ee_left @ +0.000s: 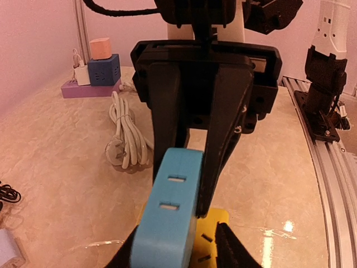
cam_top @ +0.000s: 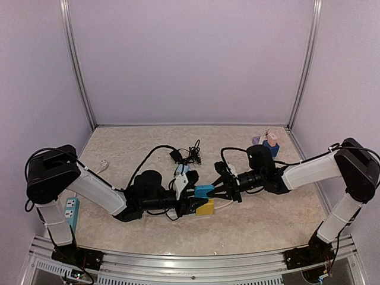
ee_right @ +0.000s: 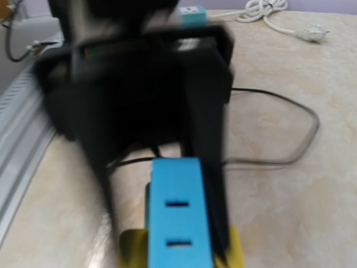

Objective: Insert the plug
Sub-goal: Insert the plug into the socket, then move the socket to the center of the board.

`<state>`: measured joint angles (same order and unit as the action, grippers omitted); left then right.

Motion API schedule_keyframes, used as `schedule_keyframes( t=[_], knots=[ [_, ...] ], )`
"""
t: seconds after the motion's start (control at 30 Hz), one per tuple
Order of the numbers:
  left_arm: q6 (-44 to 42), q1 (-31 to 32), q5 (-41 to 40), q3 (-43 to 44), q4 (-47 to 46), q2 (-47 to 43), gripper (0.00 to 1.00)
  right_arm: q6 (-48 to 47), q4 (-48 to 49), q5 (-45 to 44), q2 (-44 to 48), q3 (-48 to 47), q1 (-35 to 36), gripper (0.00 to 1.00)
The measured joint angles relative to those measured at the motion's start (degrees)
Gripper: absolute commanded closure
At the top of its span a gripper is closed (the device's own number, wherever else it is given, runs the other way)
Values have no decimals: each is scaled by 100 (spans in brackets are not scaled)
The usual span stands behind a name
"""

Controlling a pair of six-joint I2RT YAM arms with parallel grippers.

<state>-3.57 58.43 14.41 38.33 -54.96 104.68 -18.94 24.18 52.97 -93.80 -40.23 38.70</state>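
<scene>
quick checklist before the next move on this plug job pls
1. Right gripper shut on the blue block: no; it is opening.
2. Left gripper holding the yellow block: cannot tell; its fingertips flank both blocks, but contact is hidden.
3. Blue block fully seated in the yellow block: cannot tell; blue sits on top of yellow, but the joint is hidden.
4. Blue block's two slots facing up and uncovered: ok.
5. White cord lying apart from both blocks: ok.
</scene>
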Motion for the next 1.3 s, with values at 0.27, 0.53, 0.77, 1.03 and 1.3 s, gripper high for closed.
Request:
schedule_keyframes(
  t=[0.27,0.53,0.77,1.03,1.3],
  knots=[
    [-361,492,-758,15,905,-439,1,-9,-605,-1097,341,-55,614,0],
    [-1086,496,-1626,437,2105,-1843,1,61,-1547,-1690,1163,-887,623,0],
    [-1281,468,-2052,1436,3703,-2621,1,437,-3023,-2319,1246,-2448,629,0],
    [-264,446,-4026,2498,6498,-4616,1,2343,-3816,-3742,1775,-3501,629,0],
    [1663,-22,-5890,2507,8929,-6601,1,4360,-4439,-4586,1674,-3952,841,0]
  ],
)
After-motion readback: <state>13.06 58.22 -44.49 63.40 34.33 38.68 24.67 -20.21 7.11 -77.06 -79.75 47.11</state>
